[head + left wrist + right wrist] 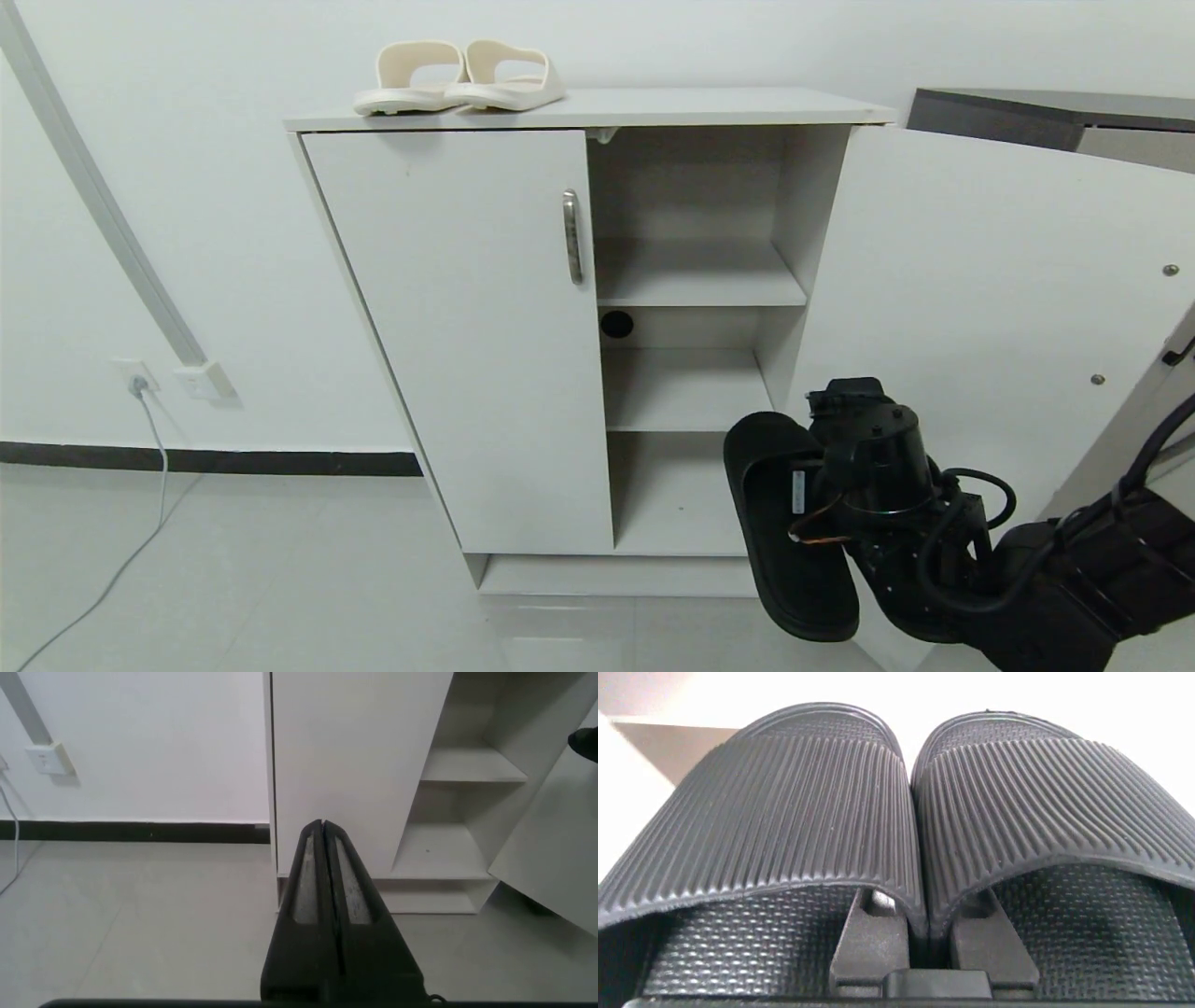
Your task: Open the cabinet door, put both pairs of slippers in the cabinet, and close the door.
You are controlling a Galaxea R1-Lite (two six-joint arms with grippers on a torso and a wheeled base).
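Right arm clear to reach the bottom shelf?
Likely yes: the right door stands wide open, and the right pincer, shut on the black slippers, hangs before the bottom shelf with nothing between.

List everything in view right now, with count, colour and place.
cabinet: one, white, against the wall
left door: one, white, shut, with a silver handle
right door: one, white, swung open
cream slippers: one pair, cream, on the cabinet top, left end
black slippers: one pair, black, held low before the open side
wall sockets: two, white, left of the cabinet
cable: one, grey, from a socket down to the floor
right tool: one, black, shut on the black slippers
left tool: one, black, shut, facing the cabinet
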